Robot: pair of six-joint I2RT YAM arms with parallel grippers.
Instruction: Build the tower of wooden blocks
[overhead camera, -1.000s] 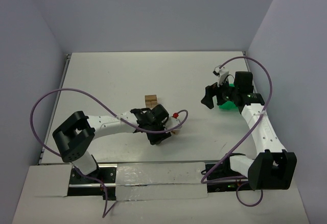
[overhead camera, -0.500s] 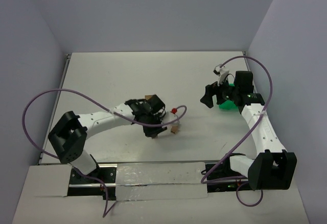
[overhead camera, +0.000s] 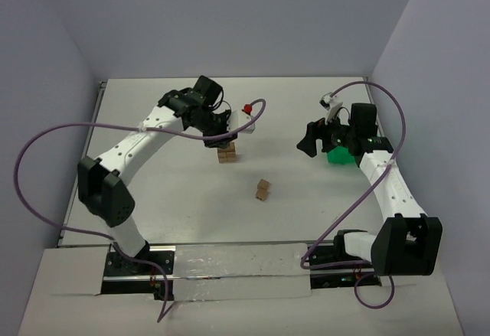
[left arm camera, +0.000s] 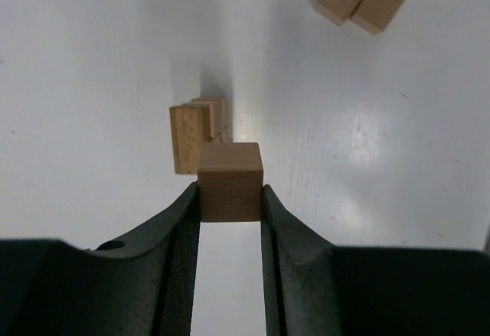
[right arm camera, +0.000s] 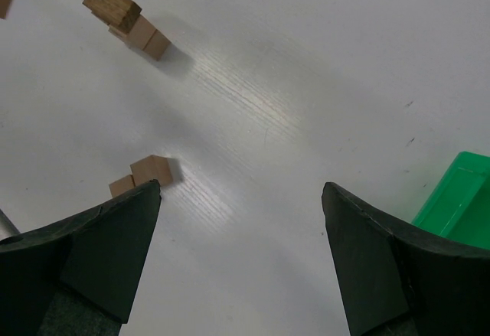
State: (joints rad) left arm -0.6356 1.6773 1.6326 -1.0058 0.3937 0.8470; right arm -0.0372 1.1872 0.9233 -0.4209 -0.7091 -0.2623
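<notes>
A small light-brown wooden cube (left arm camera: 230, 181) is clamped between the two black fingers of the left gripper (left arm camera: 230, 195), pinched on opposite side faces with its top face level. Just beyond the fingertips, a little to their left and lower down, the short stack of light-brown wooden cubes (left arm camera: 190, 138) stands on the white table (left arm camera: 92, 60). It looks a few cubes high (the exact count is hard to read from either wrist view), and the held cube hangs near its top, apparently not touching it. Farther out past the fingertips, off to their right, a pair of loose light-brown wooden cubes (left arm camera: 358, 3) lies side by side, touching. The right gripper (right arm camera: 239, 198) hovers with its jaws spread wide and nothing between them, and the bright green plastic bin (right arm camera: 458, 198) is just off its right finger. By my reading the tower is partly built: this cube needs centring over the stack and setting down, and the loose pair is left to add after it.
</notes>
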